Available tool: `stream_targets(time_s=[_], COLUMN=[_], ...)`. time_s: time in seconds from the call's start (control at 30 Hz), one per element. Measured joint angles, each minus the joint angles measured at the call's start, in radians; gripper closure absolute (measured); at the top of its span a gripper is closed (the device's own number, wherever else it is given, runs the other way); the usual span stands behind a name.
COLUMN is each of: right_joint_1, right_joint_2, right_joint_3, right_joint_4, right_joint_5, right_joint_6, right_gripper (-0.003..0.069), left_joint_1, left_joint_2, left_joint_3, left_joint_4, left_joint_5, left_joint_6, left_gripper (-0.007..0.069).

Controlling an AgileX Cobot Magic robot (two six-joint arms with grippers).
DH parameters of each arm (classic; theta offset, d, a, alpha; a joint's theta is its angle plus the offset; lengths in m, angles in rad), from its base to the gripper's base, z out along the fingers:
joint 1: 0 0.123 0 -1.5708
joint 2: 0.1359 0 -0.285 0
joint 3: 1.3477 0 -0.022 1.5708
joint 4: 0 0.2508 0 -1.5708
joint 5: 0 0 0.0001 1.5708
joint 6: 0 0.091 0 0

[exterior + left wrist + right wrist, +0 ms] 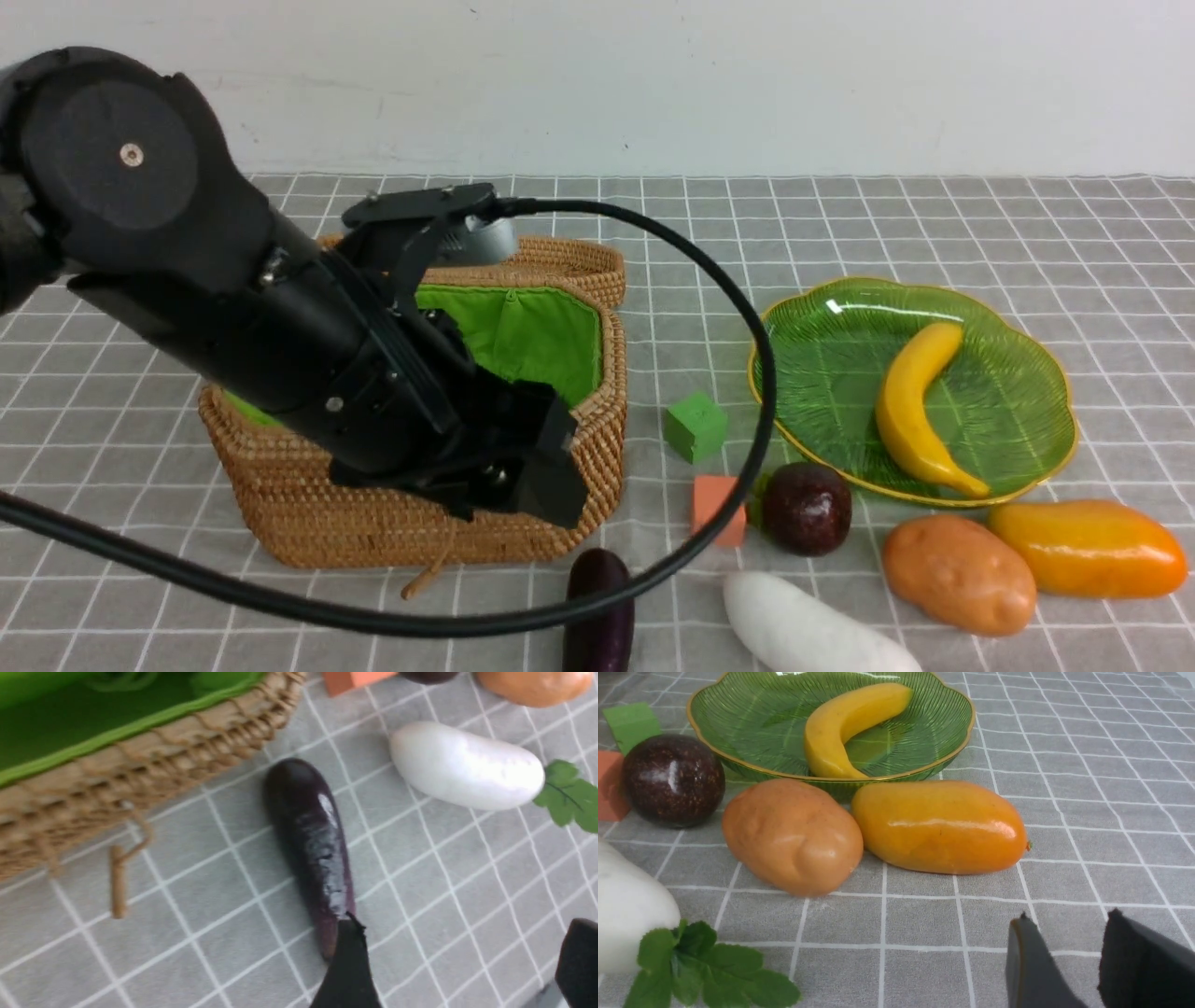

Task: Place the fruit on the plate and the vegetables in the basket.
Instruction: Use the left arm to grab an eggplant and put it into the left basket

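Left gripper [462, 961]: jaws wide, empty, by eggplant [310, 849] tip. Blurred view, alignment unsure; glossy skin may slip out. Right gripper [1073, 961]: jaws narrow, empty.

This looks like a robotics test room, not a home or a kitchen. A bare white wall [653, 75] stands behind a desk [934, 224] covered by a grey cloth [93, 392] with a white grid. A black robot arm [233, 308] trailing a thick black cable [767, 392] reaches over it. The things on the cloth are laid out as props: glossy toy produce such as a banana [910, 411] and a potato [959, 574], a green cube [695, 427], an orange cube [709, 499], a woven basket [308, 523] and a green glass plate [822, 345].
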Motion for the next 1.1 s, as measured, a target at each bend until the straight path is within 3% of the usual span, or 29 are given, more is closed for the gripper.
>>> stream_targets(time_s=[0.3,0.47,0.53,0.7,1.0,1.1], right_joint_1=[0.000,0.000,0.000,0.000,0.000,0.000], right_joint_2=[0.000,0.000,0.000,0.000,0.000,0.000], right_joint_3=[0.000,0.000,0.000,0.000,0.000,0.000], right_joint_4=[0.000,0.000,0.000,0.000,0.000,0.000], right_joint_5=[0.000,0.000,0.000,0.000,0.000,0.000], right_joint_6=[0.000,0.000,0.000,0.000,0.000,0.000], right_gripper=[0.0418,0.0418,0.0418,0.0418,0.0418,0.0418], left_joint_1=[-0.050,-0.216,-0.274,-0.286,-0.286,-0.286], left_joint_2=[-0.021,-0.032,-0.009,0.097,0.284,0.313], left_joint_3=[-0.004,-0.008,-0.008,-0.008,-0.008,-0.008], left_joint_4=[-0.002,0.075,0.144,0.270,0.295,0.312], left_joint_5=[0.103,0.116,0.106,0.087,-0.024,-0.076], left_joint_6=[0.055,0.044,-0.004,-0.161,-0.492,-0.527], left_gripper=[0.0082,0.0082,0.0082,0.0082,0.0084,0.0085])
